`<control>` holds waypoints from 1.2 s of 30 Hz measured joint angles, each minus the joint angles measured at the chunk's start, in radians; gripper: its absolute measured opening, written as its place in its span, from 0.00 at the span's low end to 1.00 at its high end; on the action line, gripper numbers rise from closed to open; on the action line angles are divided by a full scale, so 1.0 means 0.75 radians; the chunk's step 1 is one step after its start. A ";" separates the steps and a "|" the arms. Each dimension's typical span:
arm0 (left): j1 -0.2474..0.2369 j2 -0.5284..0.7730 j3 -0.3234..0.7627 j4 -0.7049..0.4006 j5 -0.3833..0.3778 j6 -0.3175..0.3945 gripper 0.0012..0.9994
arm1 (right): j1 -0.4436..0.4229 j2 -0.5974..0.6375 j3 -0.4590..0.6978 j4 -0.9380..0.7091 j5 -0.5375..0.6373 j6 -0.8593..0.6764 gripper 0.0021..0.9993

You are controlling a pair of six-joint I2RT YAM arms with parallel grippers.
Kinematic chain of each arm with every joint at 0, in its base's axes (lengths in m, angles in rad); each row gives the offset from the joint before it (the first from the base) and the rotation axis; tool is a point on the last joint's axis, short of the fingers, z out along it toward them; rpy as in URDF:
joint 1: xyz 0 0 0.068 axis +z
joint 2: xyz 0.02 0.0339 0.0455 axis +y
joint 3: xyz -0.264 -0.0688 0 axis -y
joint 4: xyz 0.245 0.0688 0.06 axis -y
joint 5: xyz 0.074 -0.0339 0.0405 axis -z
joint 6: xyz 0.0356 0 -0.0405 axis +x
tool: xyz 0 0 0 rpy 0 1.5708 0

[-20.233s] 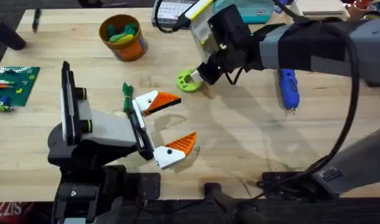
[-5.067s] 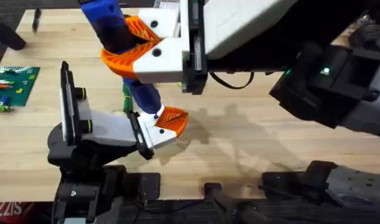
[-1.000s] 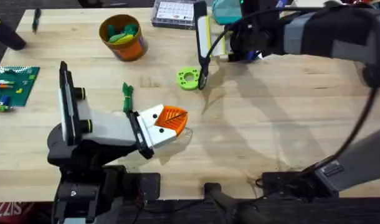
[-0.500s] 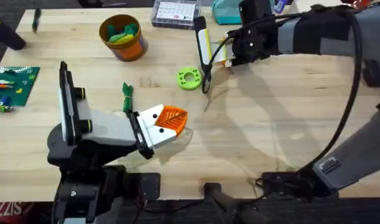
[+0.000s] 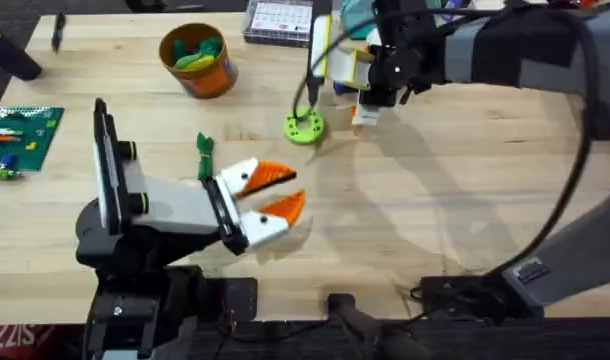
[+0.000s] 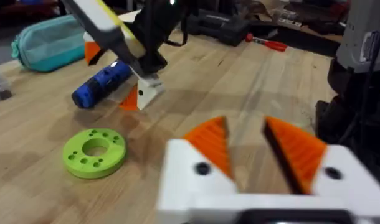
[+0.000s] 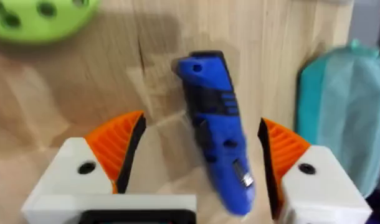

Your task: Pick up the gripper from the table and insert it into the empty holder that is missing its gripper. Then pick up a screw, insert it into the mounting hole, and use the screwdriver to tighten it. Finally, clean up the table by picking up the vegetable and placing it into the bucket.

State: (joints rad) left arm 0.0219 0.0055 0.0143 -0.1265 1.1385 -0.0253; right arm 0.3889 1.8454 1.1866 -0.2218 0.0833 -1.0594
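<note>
The screwdriver (image 7: 216, 127) lies flat on the table (image 5: 435, 200), and the right wrist view gives it plainly: a blue barrel between the spread orange pads of the right gripper (image 7: 199, 155), neither pad touching it. From overhead the right arm covers most of the tool, leaving the right gripper (image 5: 368, 100) just beside the lime-green ring disc (image 5: 303, 127). The left wrist view shows the screwdriver (image 6: 103, 84) just behind that disc (image 6: 94, 152), its long axis running from near the disc towards the teal pouch (image 6: 47, 42); the thin bit cannot be made out in any view.

On the near side of the disc, the left gripper (image 5: 270, 195) stands released, both orange tips fitted with a gap between them. The vegetable (image 5: 204, 155) lies between the disc and the left arm's black frame. Beyond the vegetable, well apart from the disc, the bucket (image 5: 213, 72) stands upright with green and yellow pieces inside.
</note>
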 joint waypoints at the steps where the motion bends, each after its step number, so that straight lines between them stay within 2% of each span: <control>1: 0.000 0.000 0.000 0.000 -0.001 -0.001 0.52 | 0.006 -0.021 -0.002 -0.024 0.007 0.085 0.99; 3: 0.000 0.000 0.000 0.000 -0.003 -0.001 0.83 | 0.014 -0.076 -0.004 -0.085 0.014 0.239 0.99; 4: 0.000 0.000 0.000 0.000 -0.002 -0.006 0.95 | 0.016 -0.114 -0.004 -0.123 0.016 0.319 0.99; 6: 0.000 0.000 0.000 0.000 -0.003 -0.005 0.98 | 0.016 -0.206 -0.004 -0.216 0.023 0.475 0.99; 12: 0.000 0.000 0.000 0.011 -0.044 -0.008 0.99 | -0.001 -0.516 -0.004 -0.439 0.031 0.865 0.99; 18: 0.000 0.000 0.022 -0.010 -0.250 -0.235 0.99 | -0.134 -0.788 -0.004 -0.618 0.033 1.186 0.99; 23: 0.000 0.002 0.196 -0.361 -0.444 -0.332 0.99 | -0.312 -0.917 -0.004 -0.745 0.033 1.353 0.99; 27: 0.000 0.088 0.482 -0.655 -0.628 -0.350 0.99 | -0.438 -0.938 -0.004 -0.836 0.028 1.407 0.99; 31: 0.000 0.316 0.851 -0.934 -0.785 -0.254 0.99 | -0.509 -0.930 -0.005 -0.863 -0.036 1.428 0.99; 36: 0.000 0.706 1.295 -1.367 -1.022 -0.118 0.99 | -0.524 -0.930 -0.005 -0.868 -0.098 1.439 0.99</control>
State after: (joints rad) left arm 0.0219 0.5349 0.9853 -1.1519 0.3718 -0.1138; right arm -0.0044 1.1477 1.1831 -0.8728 0.0098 0.0197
